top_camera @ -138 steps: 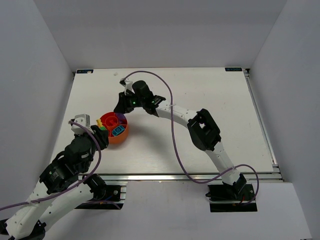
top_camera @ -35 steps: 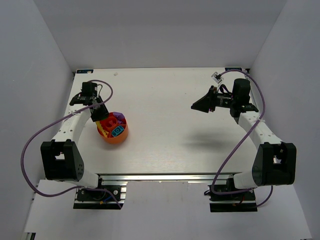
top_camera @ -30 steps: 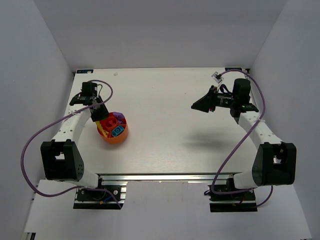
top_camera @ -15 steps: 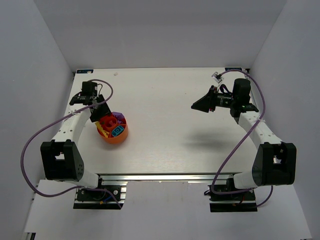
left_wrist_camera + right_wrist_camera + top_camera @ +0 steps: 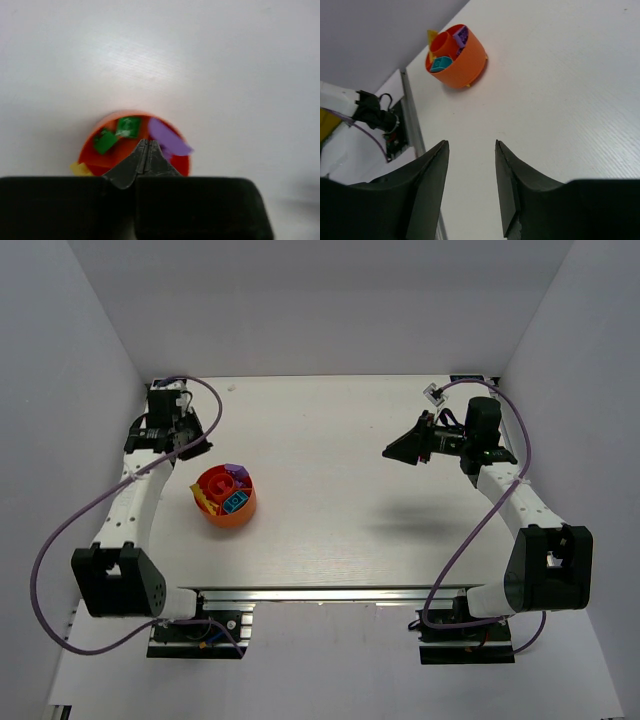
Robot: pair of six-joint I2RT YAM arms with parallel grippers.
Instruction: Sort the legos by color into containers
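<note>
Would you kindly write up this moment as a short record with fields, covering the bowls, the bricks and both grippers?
orange bowl: on the left part of the table
red bowl: sitting inside the orange bowl
contents: teal brick, purple brick, green bricks, yellow brick, kept apart by color
left gripper: shut, empty, apart from the bowls
right gripper: open, empty, over the right side

My left gripper [image 5: 147, 146] is off the far-left rim of the orange bowl [image 5: 238, 515] now. It sits back near the far-left corner of the table [image 5: 330, 430], so the bowl shows uncovered from above. My right gripper [image 5: 470, 146], at the bowl seconds ago, hangs well apart on the right.
</note>
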